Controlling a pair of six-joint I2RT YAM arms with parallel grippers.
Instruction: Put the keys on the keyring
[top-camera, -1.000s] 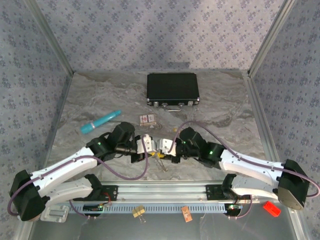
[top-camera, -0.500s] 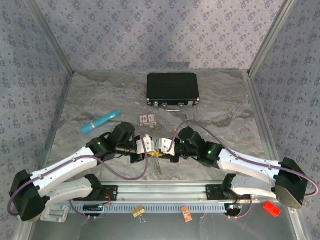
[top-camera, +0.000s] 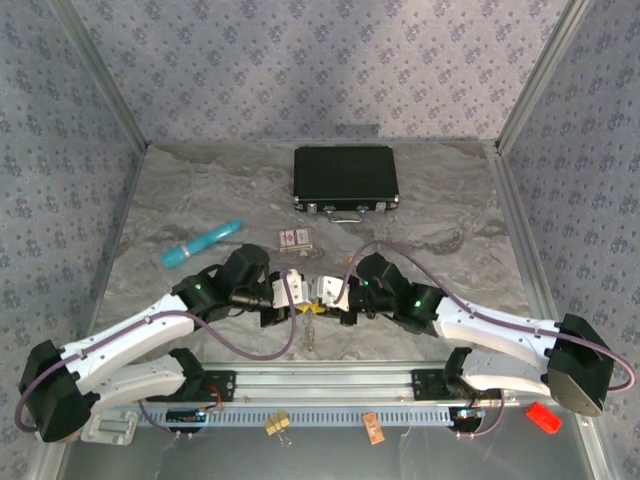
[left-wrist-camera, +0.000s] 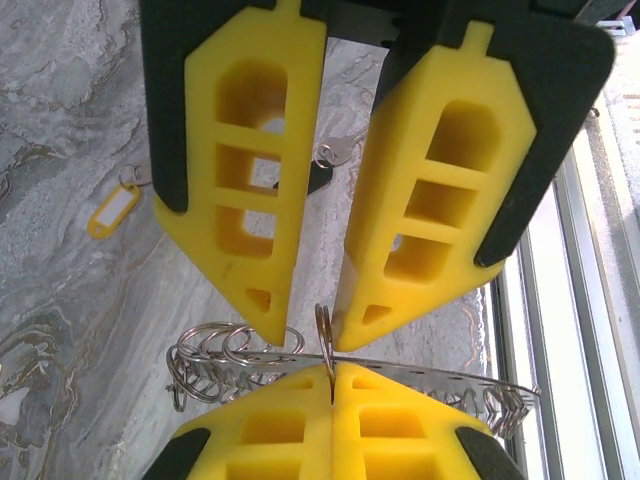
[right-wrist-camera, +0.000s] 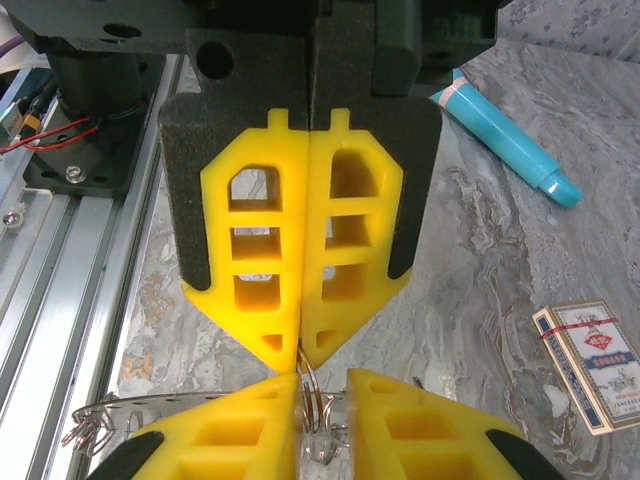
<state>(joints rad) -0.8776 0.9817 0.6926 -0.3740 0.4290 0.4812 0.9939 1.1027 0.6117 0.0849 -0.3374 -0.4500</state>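
Observation:
The keyring (left-wrist-camera: 325, 338), a thin metal loop, stands on edge, and my left gripper (left-wrist-camera: 332, 370) is shut on its lower part. My right gripper (right-wrist-camera: 322, 388) faces it tip to tip, with jaws apart and the keyring (right-wrist-camera: 310, 382) in the gap. In the top view the left gripper (top-camera: 298, 291) and the right gripper (top-camera: 326, 292) meet at the near middle of the table. A thin metal strip (left-wrist-camera: 430, 378) carrying several more rings (left-wrist-camera: 215, 362) runs across at the fingertips. One small key (left-wrist-camera: 336, 151) with a dark piece beside it lies on the table beyond.
A yellow key tag (left-wrist-camera: 110, 206) lies on the marble to the left. A teal pen (top-camera: 202, 243), a red-and-white card box (top-camera: 295, 239) and a black case (top-camera: 345, 178) lie farther back. The aluminium rail (top-camera: 330, 380) runs along the near edge.
The right gripper's jaws have narrowed a little around the keyring. The thin strip hanging below the fingertips has swung slightly left. The left gripper has held still.

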